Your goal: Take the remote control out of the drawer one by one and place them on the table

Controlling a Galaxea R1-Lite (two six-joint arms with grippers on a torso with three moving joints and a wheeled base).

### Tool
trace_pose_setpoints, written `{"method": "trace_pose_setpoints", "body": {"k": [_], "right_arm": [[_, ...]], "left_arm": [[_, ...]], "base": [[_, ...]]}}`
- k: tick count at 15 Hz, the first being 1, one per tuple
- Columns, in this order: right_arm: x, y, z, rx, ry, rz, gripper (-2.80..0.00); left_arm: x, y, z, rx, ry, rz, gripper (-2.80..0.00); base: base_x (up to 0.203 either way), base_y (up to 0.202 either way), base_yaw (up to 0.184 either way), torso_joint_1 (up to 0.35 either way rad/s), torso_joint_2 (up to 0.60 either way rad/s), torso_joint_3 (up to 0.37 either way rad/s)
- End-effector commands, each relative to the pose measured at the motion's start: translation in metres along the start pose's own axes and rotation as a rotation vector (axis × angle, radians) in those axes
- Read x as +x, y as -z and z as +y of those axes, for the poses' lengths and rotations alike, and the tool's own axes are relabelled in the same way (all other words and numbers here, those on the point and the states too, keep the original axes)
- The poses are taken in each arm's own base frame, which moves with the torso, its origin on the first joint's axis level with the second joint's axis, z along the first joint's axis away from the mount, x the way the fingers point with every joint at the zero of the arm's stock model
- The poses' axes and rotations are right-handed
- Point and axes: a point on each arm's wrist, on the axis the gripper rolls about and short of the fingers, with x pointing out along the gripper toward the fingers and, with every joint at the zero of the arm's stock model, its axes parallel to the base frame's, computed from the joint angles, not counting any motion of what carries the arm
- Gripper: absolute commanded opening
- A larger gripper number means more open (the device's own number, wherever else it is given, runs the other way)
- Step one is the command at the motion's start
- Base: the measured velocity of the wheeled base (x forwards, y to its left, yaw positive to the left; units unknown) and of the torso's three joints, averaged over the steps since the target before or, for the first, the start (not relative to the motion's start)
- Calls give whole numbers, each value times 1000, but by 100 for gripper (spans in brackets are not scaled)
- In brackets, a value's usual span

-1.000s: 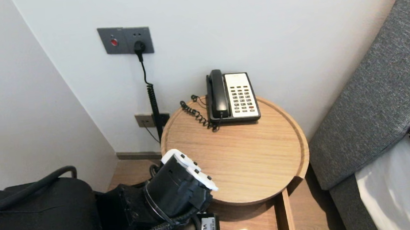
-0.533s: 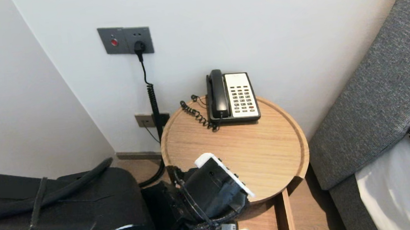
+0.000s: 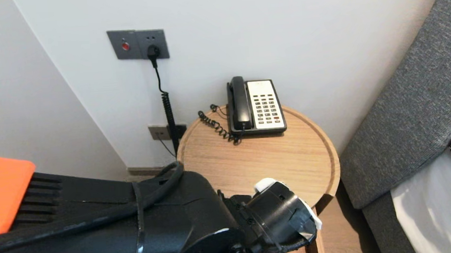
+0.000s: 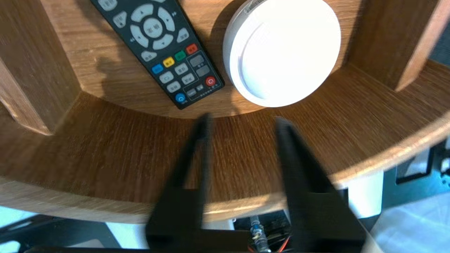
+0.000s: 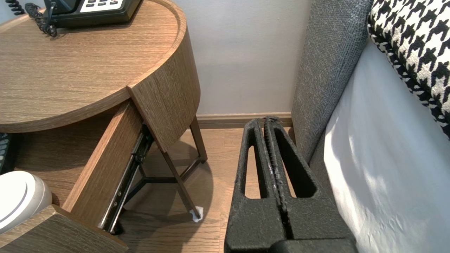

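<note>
My left gripper (image 4: 242,121) is open with nothing between its fingers, over the curved wooden front of a pulled-out drawer (image 4: 105,158). Inside the drawer, just past the fingertips, a black remote control (image 4: 158,45) with coloured buttons lies beside a white round disc-shaped object (image 4: 284,49). In the head view the left arm's wrist (image 3: 280,214) is at the front edge of the round wooden table (image 3: 261,168), and its fingers are hidden below it. My right gripper (image 5: 264,121) hangs shut and empty above the wooden floor, between the table and the bed.
A black-and-cream desk phone (image 3: 256,106) with a coiled cord stands at the back of the table. A wall socket panel (image 3: 138,44) is above it to the left. A grey upholstered headboard (image 3: 417,103) and white bedding (image 5: 386,168) lie to the right.
My left arm has swung to the right along the table's front edge and now covers the drawer in the head view.
</note>
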Motion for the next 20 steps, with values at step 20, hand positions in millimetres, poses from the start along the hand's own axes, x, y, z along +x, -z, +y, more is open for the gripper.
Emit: {"method": "trace_pose_setpoints", "body": {"k": [20], "right_arm": [[2,7,0,0,-1,27,-280]], "left_arm": [[38,-23,-40,-65,-28,-40,0]], "base": [[0,0,0,0,0,0]]}}
